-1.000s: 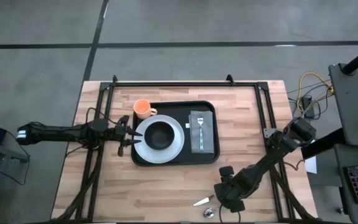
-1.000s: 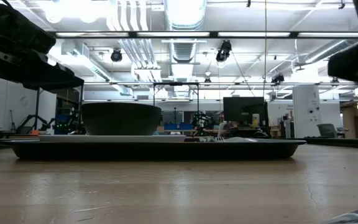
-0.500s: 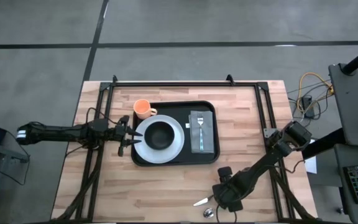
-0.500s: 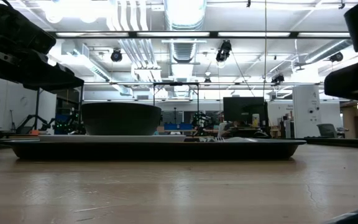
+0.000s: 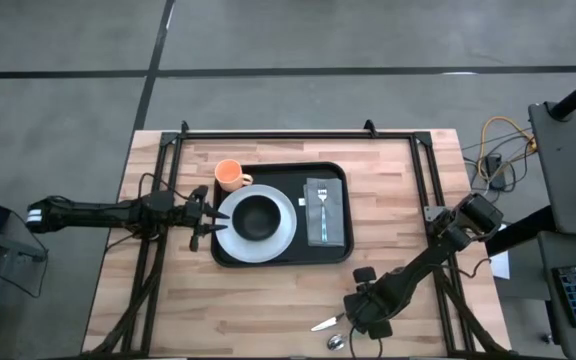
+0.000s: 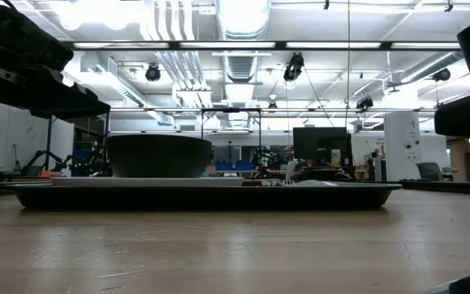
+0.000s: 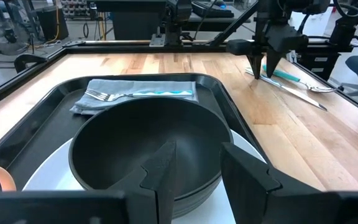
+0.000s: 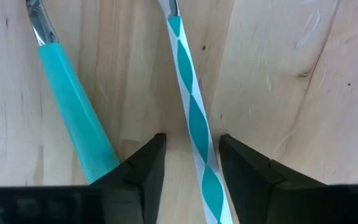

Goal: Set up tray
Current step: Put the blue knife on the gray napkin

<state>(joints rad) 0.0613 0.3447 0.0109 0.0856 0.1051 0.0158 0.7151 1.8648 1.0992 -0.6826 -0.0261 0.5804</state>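
The tray (image 5: 281, 214) already carries plate, bowl, cup, napkin and fork, while my right pincer (image 8: 191, 163), fingers apart, straddles the striped knife handle (image 8: 194, 118), not yet gripped.

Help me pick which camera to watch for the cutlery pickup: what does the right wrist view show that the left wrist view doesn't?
Only the right wrist view: a close look at the striped handle lying between the right gripper fingers, the solid teal handle beside them, both on bare wood.

Only the left wrist view: the black bowl on the white plate, the fork on the napkin, all on the tray; the left gripper at the bowl's rim.

Both: the right gripper over the loose cutlery.
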